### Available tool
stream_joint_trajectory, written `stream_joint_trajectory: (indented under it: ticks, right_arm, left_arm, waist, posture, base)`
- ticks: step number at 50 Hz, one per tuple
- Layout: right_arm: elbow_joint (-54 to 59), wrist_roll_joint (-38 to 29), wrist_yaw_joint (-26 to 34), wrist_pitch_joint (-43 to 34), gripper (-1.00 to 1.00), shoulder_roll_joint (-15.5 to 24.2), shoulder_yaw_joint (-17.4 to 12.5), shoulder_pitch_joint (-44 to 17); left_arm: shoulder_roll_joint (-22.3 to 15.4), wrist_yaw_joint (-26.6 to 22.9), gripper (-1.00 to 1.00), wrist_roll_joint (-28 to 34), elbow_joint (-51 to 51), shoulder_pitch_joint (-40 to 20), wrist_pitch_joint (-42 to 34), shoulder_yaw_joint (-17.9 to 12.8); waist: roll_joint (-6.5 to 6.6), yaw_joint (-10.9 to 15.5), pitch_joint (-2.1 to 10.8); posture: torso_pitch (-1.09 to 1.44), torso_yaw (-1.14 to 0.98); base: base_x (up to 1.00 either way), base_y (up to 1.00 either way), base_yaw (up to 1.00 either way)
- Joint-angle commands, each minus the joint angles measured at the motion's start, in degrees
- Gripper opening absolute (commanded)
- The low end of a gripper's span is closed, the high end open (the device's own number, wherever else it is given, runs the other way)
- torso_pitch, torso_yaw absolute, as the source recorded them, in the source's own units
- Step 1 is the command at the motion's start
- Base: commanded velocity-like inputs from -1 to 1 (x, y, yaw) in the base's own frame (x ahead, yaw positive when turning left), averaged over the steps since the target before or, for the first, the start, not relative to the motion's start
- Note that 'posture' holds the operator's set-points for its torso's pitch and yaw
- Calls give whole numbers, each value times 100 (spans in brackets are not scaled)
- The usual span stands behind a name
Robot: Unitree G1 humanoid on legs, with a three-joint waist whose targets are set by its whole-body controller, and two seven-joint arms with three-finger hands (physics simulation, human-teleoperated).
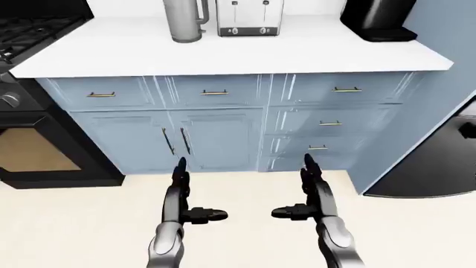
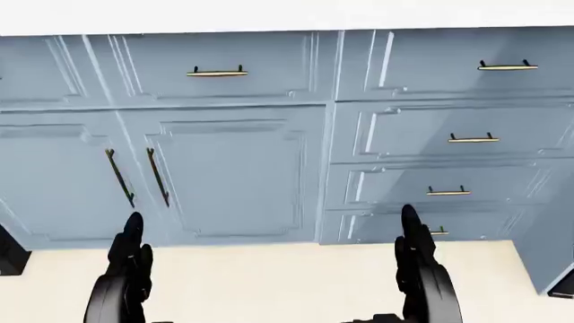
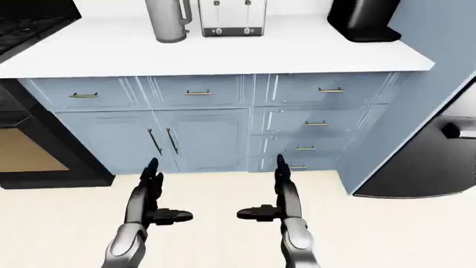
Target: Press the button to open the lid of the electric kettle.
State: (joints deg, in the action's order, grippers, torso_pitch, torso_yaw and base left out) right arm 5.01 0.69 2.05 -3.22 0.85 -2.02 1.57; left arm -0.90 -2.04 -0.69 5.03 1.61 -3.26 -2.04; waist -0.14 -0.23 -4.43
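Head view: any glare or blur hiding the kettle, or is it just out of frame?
Head view: sharp, evenly lit, only cabinets and both hands, kettle out of frame. Left-eye view: kettle clear on the counter, top cropped, lid button unseen, soft sheen only.

Brushed grey metal on the kettle (image 1: 183, 19), satin sheen. Shiny chrome on the toaster (image 1: 249, 17). Matt white counter (image 1: 297, 50), smooth. Painted pale-blue cabinets (image 1: 216, 134), brass-look handles. Glossy black oven (image 1: 33, 139), possibly glass-fronted. Dark plastic-looking left hand (image 1: 178, 192) and right hand (image 1: 316, 192).
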Motion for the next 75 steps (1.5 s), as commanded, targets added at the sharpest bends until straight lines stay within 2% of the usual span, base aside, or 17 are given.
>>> stream_joint_trajectory:
  ticks: [1, 3, 5, 7, 13, 15, 16, 17, 18, 20, 27, 31, 39, 46, 60, 72, 75]
  right_arm:
    - [635, 37, -146, 977, 100, 6, -148, -460]
    - [754, -63, -262, 1148, 100, -70, 11, -426]
    - [1281, -35, -377, 1270, 100, -77, 17, -827]
    - [1284, 63, -330, 1075, 100, 32, -48, -1006]
    - [380, 177, -173, 557, 100, 134, -91, -593]
    - [5450, 588, 598, 4006, 100, 557, -794, -2109]
    - [5421, 727, 763, 4236, 100, 615, -763, -1833]
    - [1488, 442, 45, 1793, 100, 319, -84, -519]
    - [952, 361, -8, 1382, 100, 244, -59, -386]
    - [1482, 313, 90, 1756, 100, 246, -177, -540]
    - [-67, 108, -67, 351, 100, 171, -166, -651]
    - [-594, 114, -123, -628, 100, 397, -319, -1562]
    - [-1151, -107, -397, -2594, 100, 855, -322, -4313]
    - [-1175, -284, -431, -3331, 100, 958, -194, -5773]
    - [-3076, -185, -256, -5195, 100, 1438, -377, -6358]
    - [-3790, -25, -376, -5783, 100, 1477, -445, -6683]
    - [-3766, -36, -430, -5720, 100, 1427, -395, -6666]
  left_arm:
    - [-46, -63, 100, -137, -485, -251, 333, -79]
    - [-51, -70, 100, -147, -456, -255, 376, -88]
    - [-49, -80, 100, -146, -524, -226, 378, -77]
    - [-65, -78, 100, -162, -346, -308, 439, -116]
    - [-66, -79, 100, -186, -454, -262, 408, -122]
    - [-68, -87, 100, -198, -427, -270, 415, -126]
    - [-68, -87, 100, -193, -466, -251, 399, -121]
    - [-65, -84, 100, -196, -487, -244, 381, -122]
    - [-61, -73, 100, -185, -498, -247, 363, -116]
    - [-60, -52, 100, -175, -443, -306, 352, -115]
    - [-402, 319, 100, -919, -1343, -1446, -1342, -607]
    - [-951, 688, 100, -1537, -1533, -2640, -2226, -1017]
    - [-1790, 1245, 100, -1986, -1235, -5092, -3458, -906]
    - [-1768, 1787, 100, -2289, -1468, -6482, -4460, -982]
    - [-2754, 3778, 100, -5605, -3592, -7312, -7123, -2021]
    - [-4020, 5507, 100, -8068, -3466, -7210, -5791, -1460]
    - [-4208, 5719, 100, -8314, -3526, -7235, -5570, -1311]
  waist:
    - [-45, -12, 5]
    - [14, 36, 349]
    - [-26, 35, 105]
    - [-31, 21, 401]
    - [-6, 57, 453]
    - [8, 55, 390]
    - [27, -39, 427]
    - [-2, -69, 526]
    - [-67, 25, 629]
    - [-60, 115, 486]
    - [-10, 36, 528]
    - [-9, 36, 532]
    - [41, 26, 493]
    - [66, 14, 373]
    - [93, -10, 165]
    - [140, -24, 115]
    - [153, -2, 234]
  posture:
    - [0, 0]
    - [0, 0]
    - [0, 0]
    - [0, 0]
    - [0, 0]
    - [0, 0]
    - [0, 0]
    - [0, 0]
    - [0, 0]
    - [0, 0]
    - [0, 0]
    - [0, 0]
    - [0, 0]
    - [0, 0]
    - [0, 0]
    - [0, 0]
    - [0, 0]
  base:
    - [0, 0, 0]
    - [0, 0, 0]
    - [0, 0, 0]
    - [0, 0, 0]
    - [0, 0, 0]
    - [0, 0, 0]
    - [0, 0, 0]
    - [0, 0, 0]
    - [0, 0, 0]
    - [0, 0, 0]
    - [0, 0, 0]
    - [0, 0, 0]
    - [0, 0, 0]
    - [0, 0, 0]
    - [0, 0, 0]
    - [0, 0, 0]
    - [0, 9, 0]
